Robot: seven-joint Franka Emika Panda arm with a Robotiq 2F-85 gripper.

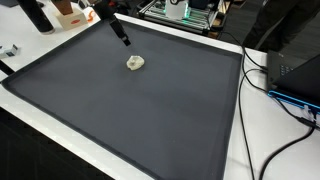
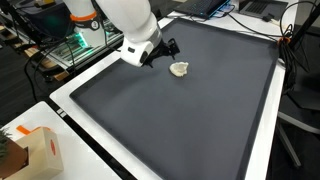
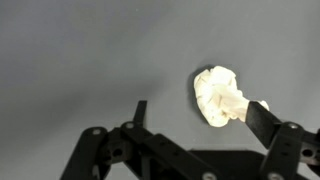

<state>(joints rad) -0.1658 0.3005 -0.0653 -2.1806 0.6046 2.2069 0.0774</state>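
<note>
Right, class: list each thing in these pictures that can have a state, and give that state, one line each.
dark mat: spread flat.
white lump: crumpled, lying on the dark mat, not gripped.
gripper: open, holding nothing, close beside the white lump.

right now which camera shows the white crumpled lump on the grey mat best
The wrist view: the white crumpled lump shows large, its folds plain, by one finger of the open gripper. In both exterior views it is only a small pale blob on the grey mat.
</note>
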